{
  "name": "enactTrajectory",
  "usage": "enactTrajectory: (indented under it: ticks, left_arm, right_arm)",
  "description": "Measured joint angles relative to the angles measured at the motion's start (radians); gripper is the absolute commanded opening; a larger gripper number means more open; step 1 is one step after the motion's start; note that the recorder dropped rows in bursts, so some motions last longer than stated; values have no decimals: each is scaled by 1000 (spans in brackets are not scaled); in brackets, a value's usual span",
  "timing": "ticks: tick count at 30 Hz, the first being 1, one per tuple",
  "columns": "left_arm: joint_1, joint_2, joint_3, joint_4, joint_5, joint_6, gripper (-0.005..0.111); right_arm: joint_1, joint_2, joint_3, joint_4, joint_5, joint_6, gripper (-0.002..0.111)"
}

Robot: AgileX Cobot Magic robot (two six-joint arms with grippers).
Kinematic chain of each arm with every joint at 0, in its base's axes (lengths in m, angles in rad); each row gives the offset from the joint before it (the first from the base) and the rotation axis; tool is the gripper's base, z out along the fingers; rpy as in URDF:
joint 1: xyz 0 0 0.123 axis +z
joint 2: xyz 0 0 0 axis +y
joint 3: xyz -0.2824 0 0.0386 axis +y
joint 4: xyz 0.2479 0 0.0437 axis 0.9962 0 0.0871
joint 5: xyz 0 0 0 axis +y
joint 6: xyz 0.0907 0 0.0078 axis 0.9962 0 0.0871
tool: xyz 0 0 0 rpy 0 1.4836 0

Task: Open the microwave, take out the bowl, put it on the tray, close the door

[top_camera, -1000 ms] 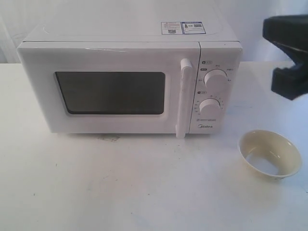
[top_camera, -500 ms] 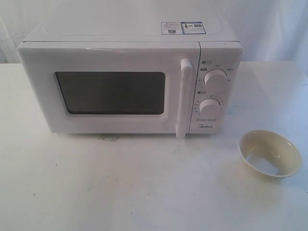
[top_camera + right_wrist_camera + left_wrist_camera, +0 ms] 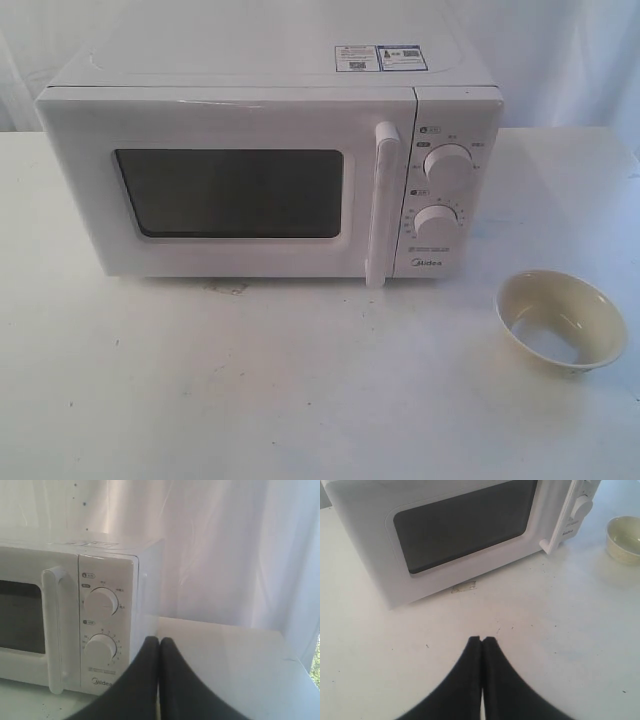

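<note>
Microwave (image 3: pixel 270 60): boxy, likely heavy enough to stay put on the white table (image 3: pixel 300 390) when tugged.
Door (image 3: pixel 230 120): shut flat; a stiff panel, best pulled by its tall handle (image 3: pixel 381 205).
Bowl (image 3: pixel 560 320): upright on the table, outside the microwave, near its dial side; probably light, hard, slick and chippable, so pinch the rim.
Left gripper (image 3: pixel 482 640): clenched, empty, over the table before the door.
Right gripper (image 3: pixel 159 640): clenched, empty, facing the dials (image 3: pixel 102 602).
</note>
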Motion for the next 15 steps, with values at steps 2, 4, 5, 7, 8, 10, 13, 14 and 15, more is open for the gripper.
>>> enactTrajectory:
  ticks: [2, 4, 5, 7, 8, 10, 13, 14, 15]
  left_arm:
    - [0, 0, 0, 0, 0, 0, 0]
    - [0, 0, 0, 0, 0, 0, 0]
    - [0, 0, 0, 0, 0, 0, 0]
    - [0, 0, 0, 0, 0, 0, 0]
    - [0, 0, 0, 0, 0, 0, 0]
    - [0, 0, 0, 0, 0, 0, 0]
    - [0, 0, 0, 0, 0, 0, 0]
    - [0, 0, 0, 0, 0, 0, 0]
    - [0, 0, 0, 0, 0, 0, 0]
  right_arm:
    - [-2, 0, 0, -79, 2, 80, 0]
    - [-2, 0, 0, -137, 10, 134, 0]
    - [-2, 0, 0, -166, 17, 165, 0]
    - [-2, 0, 5, -193, 18, 194, 0]
    - [-2, 0, 12, -205, 18, 203, 0]
    - [-2, 0, 27, -211, 18, 212, 0]
    - [-2, 0, 58, -214, 18, 216, 0]
    - [-2, 0, 69, -214, 20, 216, 0]
    - [-2, 0, 77, -217, 20, 216, 0]
